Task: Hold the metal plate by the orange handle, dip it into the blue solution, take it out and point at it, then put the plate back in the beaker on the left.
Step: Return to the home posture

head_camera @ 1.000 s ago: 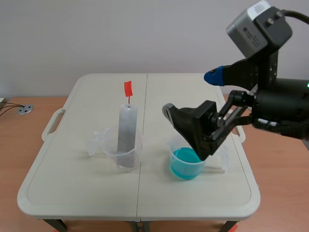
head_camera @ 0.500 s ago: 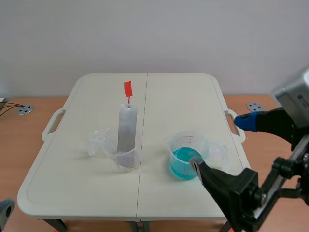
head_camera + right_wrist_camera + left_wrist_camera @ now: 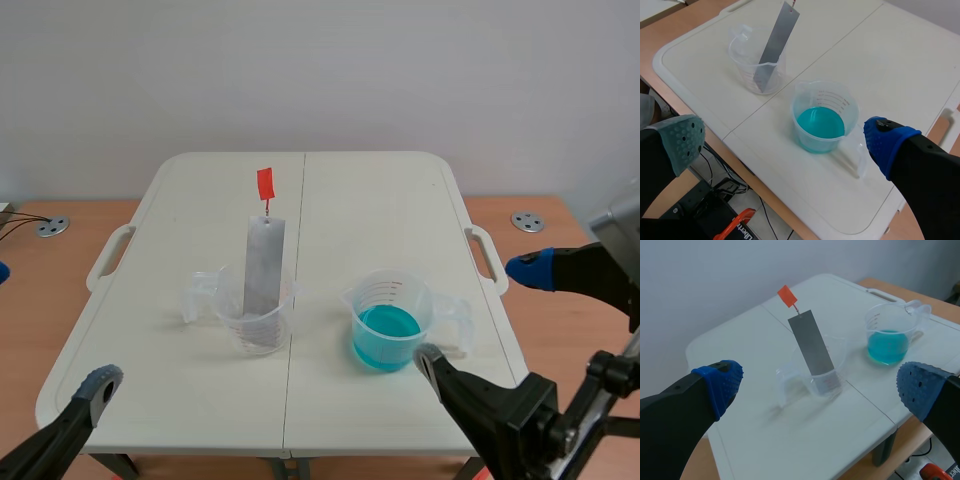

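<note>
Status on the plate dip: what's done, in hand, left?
Done: nothing confirmable. The metal plate leans in the left beaker, orange handle free; a past dip wouldn't show. In hand: nothing, left gripper and right gripper are open, off the plate. Left, if undipped: grip handle, dip in blue solution, point, return.

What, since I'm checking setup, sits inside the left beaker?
The metal plate leans inside the clear beaker, orange handle on top. Its foot shows dimly through the marked wall.
</note>
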Tool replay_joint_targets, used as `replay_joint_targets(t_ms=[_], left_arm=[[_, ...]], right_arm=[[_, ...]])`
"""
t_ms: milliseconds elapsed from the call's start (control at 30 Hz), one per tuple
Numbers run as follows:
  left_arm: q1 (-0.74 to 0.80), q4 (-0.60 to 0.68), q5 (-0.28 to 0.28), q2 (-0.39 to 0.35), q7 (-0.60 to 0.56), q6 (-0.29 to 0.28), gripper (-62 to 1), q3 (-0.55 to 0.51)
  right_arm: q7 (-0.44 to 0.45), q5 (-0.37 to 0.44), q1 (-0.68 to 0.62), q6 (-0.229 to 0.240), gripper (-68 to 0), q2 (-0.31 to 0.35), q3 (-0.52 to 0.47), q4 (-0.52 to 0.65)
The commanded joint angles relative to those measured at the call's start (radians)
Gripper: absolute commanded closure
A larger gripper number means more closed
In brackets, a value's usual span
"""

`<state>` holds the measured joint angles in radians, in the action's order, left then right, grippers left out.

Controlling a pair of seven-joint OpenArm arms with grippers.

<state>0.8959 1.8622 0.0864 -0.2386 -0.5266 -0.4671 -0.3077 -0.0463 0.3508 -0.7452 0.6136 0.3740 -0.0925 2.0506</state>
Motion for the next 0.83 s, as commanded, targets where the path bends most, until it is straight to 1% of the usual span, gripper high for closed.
replay_joint_targets(t_ms=[0, 100, 800], left_arm=[[0.000, 0.004, -0.011, -0.006, -0.012, -0.010, -62.3, 0.002], [-0.007, 0.004, -0.011, -0.006, -0.013, -0.030, -62.3, 0.013], [-0.013, 0.003, -0.011, -0.006, 0.008, -0.034, -62.3, 0.021]], right_arm=[[0.015, 0.011, 0.011, -0.001, -66.5, 0.005, -0.011, 0.018], [0.007, 0.012, 0.011, -0.001, -66.5, 0.005, -0.011, 0.018], [-0.003, 0.011, 0.011, 0.000, -66.3, 0.005, -0.011, 0.018]])
